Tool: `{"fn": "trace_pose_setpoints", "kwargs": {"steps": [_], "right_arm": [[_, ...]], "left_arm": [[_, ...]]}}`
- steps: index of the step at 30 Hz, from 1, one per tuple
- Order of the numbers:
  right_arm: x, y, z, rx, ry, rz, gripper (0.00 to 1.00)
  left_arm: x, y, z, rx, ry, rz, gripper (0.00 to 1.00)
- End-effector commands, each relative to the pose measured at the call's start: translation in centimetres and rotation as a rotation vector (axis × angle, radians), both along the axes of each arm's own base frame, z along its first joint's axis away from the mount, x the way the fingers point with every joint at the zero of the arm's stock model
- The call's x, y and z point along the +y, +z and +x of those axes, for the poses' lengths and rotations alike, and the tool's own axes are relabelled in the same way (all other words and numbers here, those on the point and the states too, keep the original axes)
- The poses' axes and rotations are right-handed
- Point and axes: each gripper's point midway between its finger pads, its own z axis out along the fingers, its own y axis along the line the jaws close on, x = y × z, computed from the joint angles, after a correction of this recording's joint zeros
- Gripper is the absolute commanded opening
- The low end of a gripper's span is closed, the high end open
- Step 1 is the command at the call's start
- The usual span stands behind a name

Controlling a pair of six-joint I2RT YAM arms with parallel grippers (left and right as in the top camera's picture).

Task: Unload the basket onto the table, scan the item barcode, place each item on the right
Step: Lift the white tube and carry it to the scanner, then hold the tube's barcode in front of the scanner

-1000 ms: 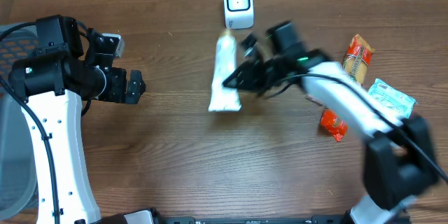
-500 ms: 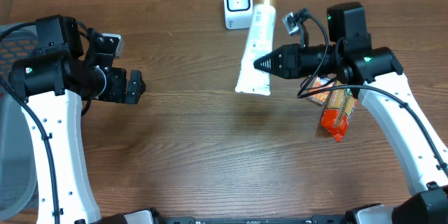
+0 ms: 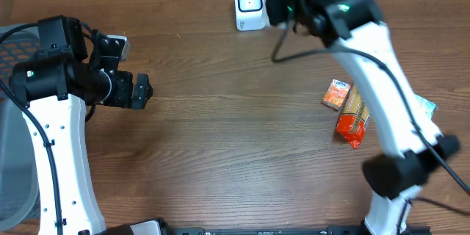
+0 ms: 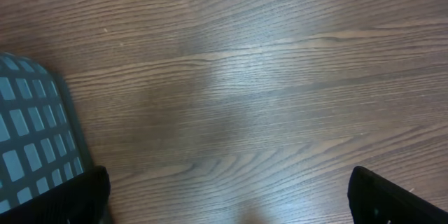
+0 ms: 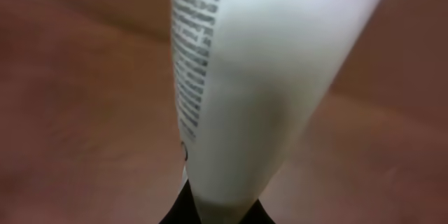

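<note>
- Tube (image 5: pixel 259 77), blurred, fills the right wrist view, its bottom end pinched by the right gripper (image 5: pixel 213 208)
- Left gripper (image 3: pixel 142 90) spread wide, empty, at overhead's left
- Overhead, the arm (image 3: pixel 367 51) hides the tube, top centre

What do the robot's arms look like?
The left arm and right arm are long white tubes with chunky black joints. Thin black cables run along them, and tiny green lights glow on the black parts. The left gripper is black with two blocky fingers.
</note>
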Motion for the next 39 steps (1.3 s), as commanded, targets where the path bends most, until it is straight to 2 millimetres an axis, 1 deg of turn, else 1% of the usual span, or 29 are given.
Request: {"fn": "trace_pose_setpoints", "kwargs": {"steps": [1,4,6,8,11,13,15,18,20,24,25,29,37,39], "right_arm": [[-4.4,-2.9,4.4,-0.088,-0.103,-0.400,0.03],[-4.3,-5.6,6.4,-0.094,-0.022,-0.581,0.04],[-4.1,-7.2,7.5,-0.097,0.030,-0.672,0.04],[-4.0,-8.8,8.7,-0.104,0.042,-0.739,0.04],[-4.5,-10.7,10.0,-0.106,0.011,-0.813,0.04],[-4.8,-11.9,10.6,-0.108,-0.026,-0.841,0.04],[-4.7,-13.4,11.0,-0.098,-0.032,-0.854,0.04],[-4.4,-15.4,11.1,-0.074,-0.016,-0.866,0.04],[-4.2,-16.4,11.1,-0.063,-0.010,-0.870,0.04],[-3.8,-17.7,11.1,-0.049,-0.009,-0.863,0.03],[-3.5,-18.4,11.0,-0.042,-0.001,-0.868,0.04],[-2.6,-19.5,10.7,-0.032,0.020,-0.876,0.04],[-2.5,-19.4,10.5,-0.032,0.004,-0.882,0.04],[-2.4,-19.0,10.3,-0.035,0.002,-0.885,0.04]], "left_arm": [[-0.2,0.5,0.0,-0.019,-0.006,-0.007,1.00],[-0.2,0.5,0.0,-0.019,-0.006,-0.007,1.00],[-0.2,0.5,0.0,-0.019,-0.006,-0.007,1.00],[-0.2,0.5,0.0,-0.019,-0.006,-0.007,1.00],[-0.2,0.5,0.0,-0.020,-0.006,-0.007,1.00],[-0.2,0.5,0.0,-0.020,-0.006,-0.007,1.00],[-0.2,0.5,0.0,-0.019,-0.006,-0.007,1.00],[-0.2,0.5,0.0,-0.019,-0.006,-0.007,1.00],[-0.2,0.5,0.0,-0.019,-0.006,-0.007,1.00],[-0.2,0.5,0.0,-0.019,-0.006,-0.007,1.00],[-0.2,0.5,0.0,-0.019,-0.006,-0.007,1.00],[-0.2,0.5,0.0,-0.019,-0.006,-0.007,1.00],[-0.2,0.5,0.0,-0.019,-0.006,-0.007,1.00],[-0.2,0.5,0.0,-0.019,-0.006,-0.007,1.00]]}}
